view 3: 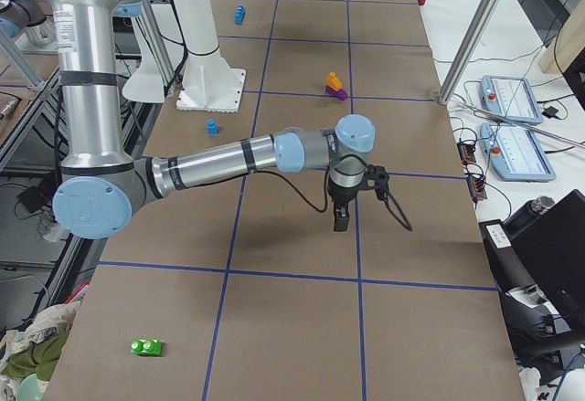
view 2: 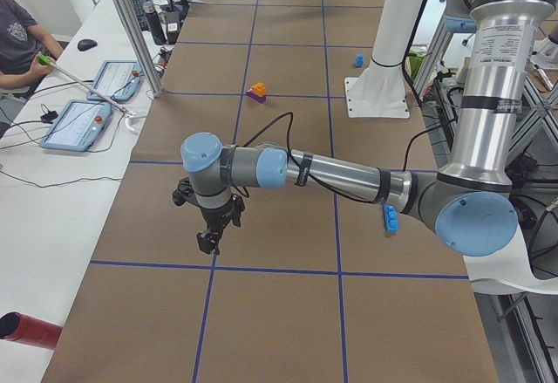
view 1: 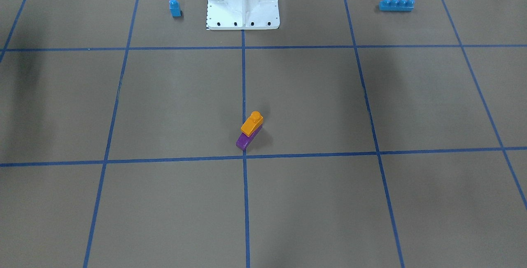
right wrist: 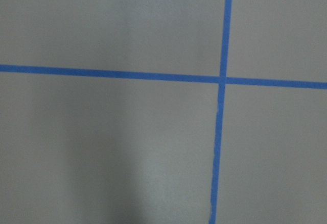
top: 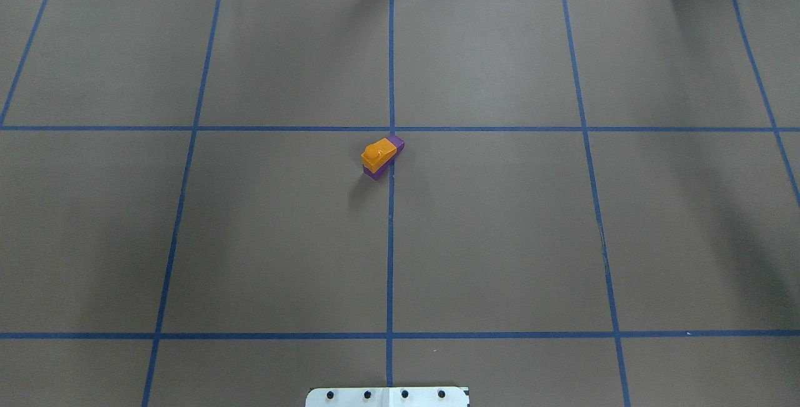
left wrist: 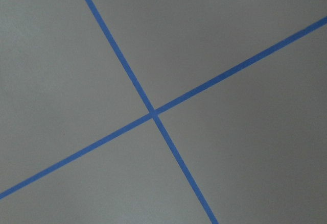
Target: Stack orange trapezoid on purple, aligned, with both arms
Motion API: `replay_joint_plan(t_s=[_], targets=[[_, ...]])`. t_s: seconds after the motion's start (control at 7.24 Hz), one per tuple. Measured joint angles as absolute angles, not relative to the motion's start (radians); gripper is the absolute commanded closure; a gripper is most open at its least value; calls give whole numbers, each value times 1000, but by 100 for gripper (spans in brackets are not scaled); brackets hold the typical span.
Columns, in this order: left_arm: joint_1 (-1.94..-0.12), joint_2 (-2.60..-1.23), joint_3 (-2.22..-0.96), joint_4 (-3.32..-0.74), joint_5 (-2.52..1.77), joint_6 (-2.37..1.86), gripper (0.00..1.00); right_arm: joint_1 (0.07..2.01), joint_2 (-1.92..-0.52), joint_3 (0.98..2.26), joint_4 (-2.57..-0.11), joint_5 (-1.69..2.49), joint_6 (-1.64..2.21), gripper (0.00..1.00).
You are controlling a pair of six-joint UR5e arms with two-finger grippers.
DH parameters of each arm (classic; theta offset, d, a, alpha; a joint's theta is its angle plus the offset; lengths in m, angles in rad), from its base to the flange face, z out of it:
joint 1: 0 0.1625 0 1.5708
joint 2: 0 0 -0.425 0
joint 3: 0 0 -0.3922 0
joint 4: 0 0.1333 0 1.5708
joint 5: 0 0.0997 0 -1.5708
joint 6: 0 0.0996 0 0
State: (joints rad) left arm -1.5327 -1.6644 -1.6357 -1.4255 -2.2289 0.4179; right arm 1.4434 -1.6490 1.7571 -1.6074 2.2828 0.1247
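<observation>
Seemingly done: glossy orange plastic trapezoid (view 1: 252,123) seated along low purple plastic block (view 1: 243,141); left gripper (view 2: 209,242), right gripper (view 3: 340,220) hovering clear; spread or pressed together, cannot tell.

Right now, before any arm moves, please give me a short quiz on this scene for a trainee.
1. True or false: the orange trapezoid sits on the purple block.
2. How many studs has the blue brick? A two, B four, C six.
3. Short answer: does the left gripper or the right gripper touch the orange trapezoid?
Key: 1 true; 2 B; 3 no, both hang far from it.
</observation>
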Motion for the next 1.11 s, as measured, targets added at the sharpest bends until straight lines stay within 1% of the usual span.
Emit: replay_joint_plan(t_s=[0.41, 0.83, 1.11], targets=[[-1560, -1648, -1605, -1449, -2234, 420, 0, 1527, -1679, 1731, -1570, 2314, 54, 0], [-1561, -1638, -1599, -1448, -2239, 416, 0, 1577, -1681, 1796, -1693, 2356, -41, 0], [-1561, -1630, -1600, -1448, -2241, 411, 0, 1591, -1698, 1826, -1721, 2360, -48, 0]])
